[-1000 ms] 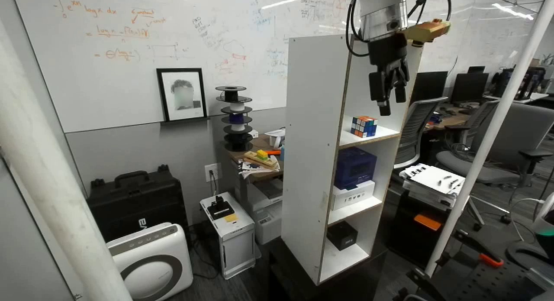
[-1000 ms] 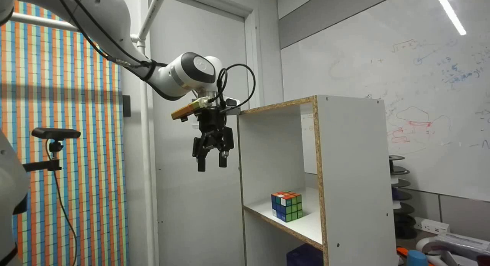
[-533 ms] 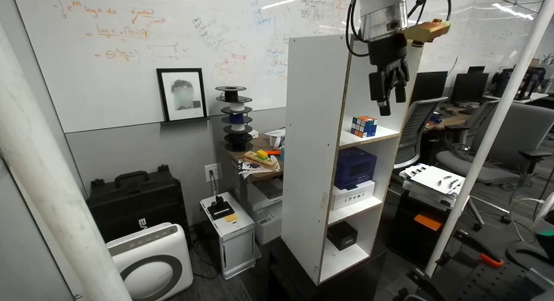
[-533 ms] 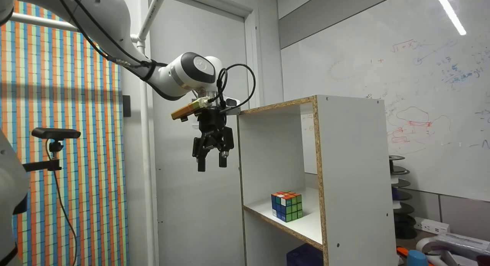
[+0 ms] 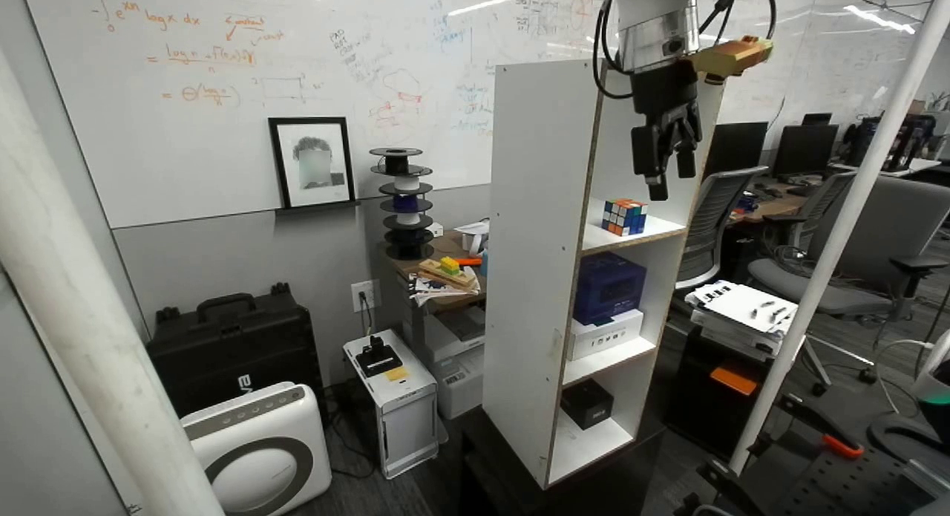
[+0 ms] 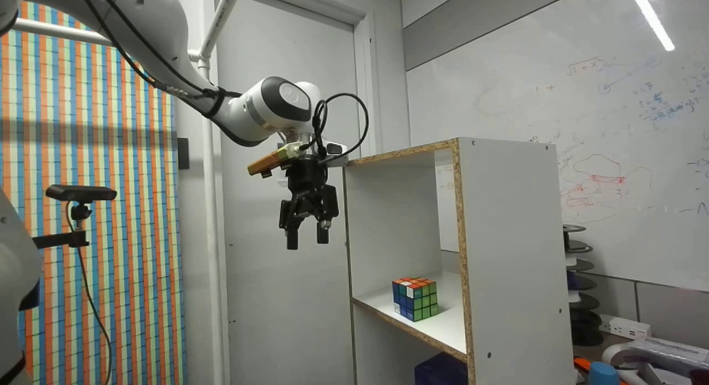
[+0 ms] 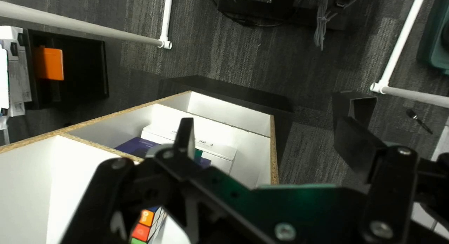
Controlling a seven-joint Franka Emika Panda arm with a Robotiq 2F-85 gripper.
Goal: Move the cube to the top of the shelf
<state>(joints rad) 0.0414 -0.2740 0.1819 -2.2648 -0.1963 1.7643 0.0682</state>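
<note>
A grey wall (image 5: pixel 200 260) carries a whiteboard (image 5: pixel 245 56) scrawled with marker in both exterior views. To its left, in an exterior view, stands a pale grey door (image 6: pixel 282 124). The white shelf (image 5: pixel 534 263) rises upright in front of the board, its three compartments stacked and its chipboard edges bare. The robot arm (image 6: pixel 235 114) stretches toward it from the upper left of an exterior view. In an exterior view a black case (image 5: pixel 230 345) stands low by the wall, a white machine (image 5: pixel 263 456) just in front of it; higher up, a framed portrait (image 5: pixel 313 159) leans against the board. In the middle compartment (image 5: pixel 594 364) a dark-blue box (image 5: pixel 610 287) rests on a flatter white box (image 5: pixel 607 334). The gripper (image 6: pixel 307 241) points down before the top compartment (image 6: pixel 388 219), its fingers (image 6: pixel 292 240) wide apart; in the wrist view one shows over the shelf, the other past its edge. A small black box (image 5: pixel 586 405) sits in the bottom compartment (image 5: pixel 586 456). Smallest, the multicoloured cube (image 6: pixel 415 299) rests on the top compartment's floor near the front edge, lower than the fingers and apart from them, partly covered by the gripper in the wrist view.
</note>
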